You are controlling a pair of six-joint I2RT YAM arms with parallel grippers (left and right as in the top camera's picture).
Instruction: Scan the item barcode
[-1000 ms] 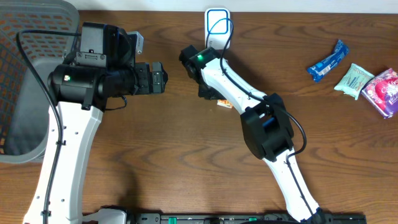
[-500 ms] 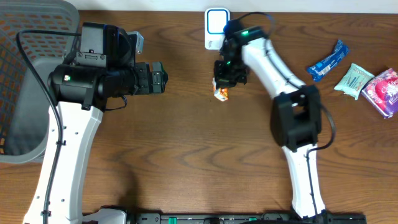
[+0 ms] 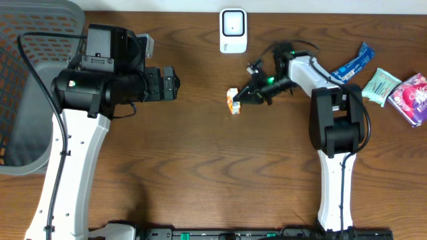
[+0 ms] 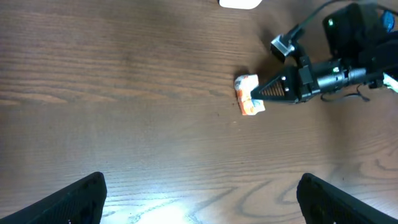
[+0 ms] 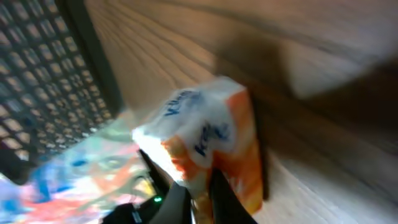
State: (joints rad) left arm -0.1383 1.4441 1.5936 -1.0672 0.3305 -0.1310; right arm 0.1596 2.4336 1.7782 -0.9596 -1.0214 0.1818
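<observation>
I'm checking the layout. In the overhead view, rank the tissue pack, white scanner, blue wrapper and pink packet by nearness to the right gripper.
1. Tissue pack, held in the right gripper.
2. White scanner, at the top edge.
3. Blue wrapper, to the right.
4. Pink packet, far right.

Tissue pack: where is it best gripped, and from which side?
Probably grip the tissue pack by its edge nearest the right pincer, coming from that side, as now: the pack is thin there and its printed faces stay uncovered.
</observation>
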